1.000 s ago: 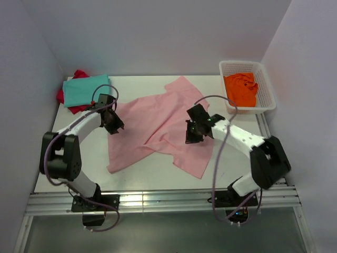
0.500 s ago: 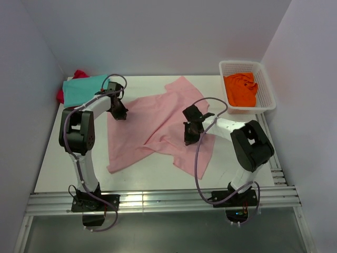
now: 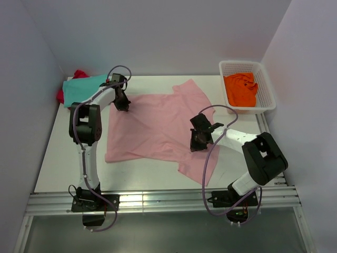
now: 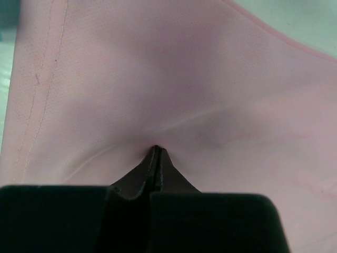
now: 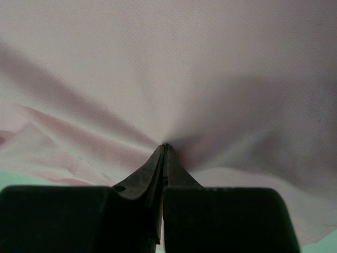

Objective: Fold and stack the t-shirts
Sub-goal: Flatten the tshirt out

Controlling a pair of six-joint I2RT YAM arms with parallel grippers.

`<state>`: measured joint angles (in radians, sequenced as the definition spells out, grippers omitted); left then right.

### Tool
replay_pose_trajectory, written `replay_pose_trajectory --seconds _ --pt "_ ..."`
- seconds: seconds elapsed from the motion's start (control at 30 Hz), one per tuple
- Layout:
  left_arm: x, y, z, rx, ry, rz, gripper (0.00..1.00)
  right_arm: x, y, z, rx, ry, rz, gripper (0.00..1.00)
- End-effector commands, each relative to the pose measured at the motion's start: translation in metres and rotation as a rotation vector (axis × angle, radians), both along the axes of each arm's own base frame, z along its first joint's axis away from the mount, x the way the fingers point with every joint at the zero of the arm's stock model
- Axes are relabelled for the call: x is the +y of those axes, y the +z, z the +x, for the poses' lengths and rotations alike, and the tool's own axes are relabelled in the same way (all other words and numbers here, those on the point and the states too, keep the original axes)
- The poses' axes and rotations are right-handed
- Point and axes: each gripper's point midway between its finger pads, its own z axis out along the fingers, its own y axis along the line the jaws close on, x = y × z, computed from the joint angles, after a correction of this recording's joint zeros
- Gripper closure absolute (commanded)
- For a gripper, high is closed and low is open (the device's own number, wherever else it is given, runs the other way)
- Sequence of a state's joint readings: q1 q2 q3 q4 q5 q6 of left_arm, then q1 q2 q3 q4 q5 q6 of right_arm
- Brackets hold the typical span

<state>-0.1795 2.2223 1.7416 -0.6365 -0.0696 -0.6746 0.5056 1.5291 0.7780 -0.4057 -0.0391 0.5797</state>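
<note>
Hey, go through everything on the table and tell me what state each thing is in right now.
pink t-shirt: spread mostly flat, pinched at two spots
left gripper: shut on pink t-shirt
right gripper: shut on pink t-shirt
teal t-shirt: folded
red t-shirt: mostly covered by teal t-shirt
orange t-shirt: crumpled in basket
basket: upright

Pink t-shirt (image 3: 158,126), orange shirt (image 3: 241,89), white basket (image 3: 240,64).

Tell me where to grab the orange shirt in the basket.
Pinch a raised fold near the middle of the orange t-shirt, coming straight down from above. It lies crumpled inside the white basket, whose walls likely block a sideways approach.
</note>
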Motion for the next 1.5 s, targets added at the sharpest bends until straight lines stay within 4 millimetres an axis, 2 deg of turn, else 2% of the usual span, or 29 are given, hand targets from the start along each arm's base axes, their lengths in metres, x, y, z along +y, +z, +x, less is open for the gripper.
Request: replay_pose_trajectory --seconds 0.0,0.03,0.13,0.2,0.23,0.27,0.3,0.33,0.37,0.4,0.43,0.47,0.5,0.53,0.57,0.6,0.63,0.67,0.7,0.73,0.83,0.87,0.9,0.93,1.03,1.07,1.17,1.47 --pt "0.004 0.003 0.014 -0.014 -0.017 0.040 1.00 -0.031 -0.013 -0.021 0.075 -0.038 -0.127 1.00" --pt "0.005 0.004 0.018 -0.017 -0.020 0.043 1.00 -0.034 -0.012 -0.020 0.070 -0.048 -0.143 1.00" --pt "0.013 0.028 0.033 -0.068 -0.002 0.057 1.00 -0.043 -0.004 -0.018 0.068 -0.090 -0.187 1.00" --pt "0.020 0.048 0.042 -0.116 0.023 0.048 0.96 -0.046 0.004 -0.015 0.067 -0.107 -0.201 1.00" --pt "0.021 0.068 0.044 -0.154 0.030 0.038 0.90 -0.046 0.009 -0.012 0.059 -0.110 -0.201 1.00" --pt "0.023 0.079 0.044 -0.172 0.040 0.032 0.72 -0.041 0.019 -0.004 0.033 -0.109 -0.187 1.00" --pt "0.026 0.090 0.043 -0.190 0.057 0.021 0.59 -0.040 0.028 -0.001 0.014 -0.109 -0.178 1.00" --pt "0.027 0.121 0.042 -0.249 0.067 0.007 0.36 -0.038 0.036 0.003 -0.001 -0.109 -0.171 0.96" --pt "0.028 0.129 0.036 -0.260 0.071 0.006 0.26 -0.034 0.051 0.014 -0.043 -0.117 -0.155 0.83" --pt "0.027 0.143 0.035 -0.296 0.076 -0.008 0.17 -0.034 0.062 0.015 -0.055 -0.117 -0.150 0.73" --pt "0.028 0.175 0.027 -0.355 0.077 -0.024 0.12 -0.032 0.071 0.019 -0.071 -0.120 -0.144 0.63" --pt "0.029 0.178 0.016 -0.348 0.080 -0.025 0.08 -0.028 0.089 0.028 -0.112 -0.124 -0.125 0.47" --pt "0.029 0.201 0.004 -0.385 0.086 -0.041 0.07 -0.029 0.096 0.028 -0.114 -0.123 -0.124 0.43" --pt "0.028 0.193 -0.010 -0.352 0.081 -0.051 0.09 -0.028 0.103 0.030 -0.124 -0.124 -0.118 0.41" --pt "0.028 0.193 -0.021 -0.339 0.089 -0.058 0.10 -0.025 0.117 0.034 -0.148 -0.121 -0.100 0.41" --pt "0.029 0.204 -0.037 -0.349 0.092 -0.070 0.11 -0.023 0.123 0.036 -0.158 -0.122 -0.092 0.41" --pt "0.028 0.200 -0.048 -0.331 0.093 -0.078 0.14 -0.023 0.127 0.037 -0.169 -0.121 -0.086 0.41" --pt "0.026 0.174 -0.068 -0.265 0.098 -0.093 0.15 -0.021 0.133 0.038 -0.179 -0.121 -0.077 0.41" --pt "0.026 0.179 -0.083 -0.273 0.101 -0.107 0.16 -0.021 0.136 0.038 -0.181 -0.121 -0.074 0.41" --pt "0.026 0.151 -0.102 -0.209 0.104 -0.110 0.19 -0.021 0.138 0.039 -0.187 -0.120 -0.069 0.41" --pt "0.023 0.134 -0.133 -0.173 0.125 -0.149 0.24 -0.020 0.138 0.036 -0.189 -0.119 -0.055 0.43" --pt "0.024 0.113 -0.150 -0.120 0.135 -0.145 0.26 -0.021 0.135 0.033 -0.181 -0.118 -0.056 0.43" --pt "0.022 0.111 -0.157 -0.116 0.146 -0.158 0.30 -0.020 0.133 0.032 -0.177 -0.119 -0.046 0.44" --pt "0.022 0.098 -0.167 -0.087 0.152 -0.157 0.32 -0.021 0.128 0.028 -0.165 -0.120 -0.046 0.44" --pt "0.012 0.094 -0.179 -0.077 0.135 -0.161 0.36 -0.021 0.120 0.020 -0.150 -0.118 -0.036 0.45" --pt "0.003 0.093 -0.182 -0.078 0.107 -0.159 0.36 -0.022 0.119 0.017 -0.149 -0.120 -0.032 0.45" --pt "-0.005 0.079 -0.195 -0.022 0.096 -0.159 0.39 -0.024 0.112 0.010 -0.139 -0.122 -0.028 0.46" --pt "-0.015 0.056 -0.241 0.112 0.158 -0.123 0.43 -0.034 0.098 -0.007 -0.125 -0.132 -0.037 0.46"
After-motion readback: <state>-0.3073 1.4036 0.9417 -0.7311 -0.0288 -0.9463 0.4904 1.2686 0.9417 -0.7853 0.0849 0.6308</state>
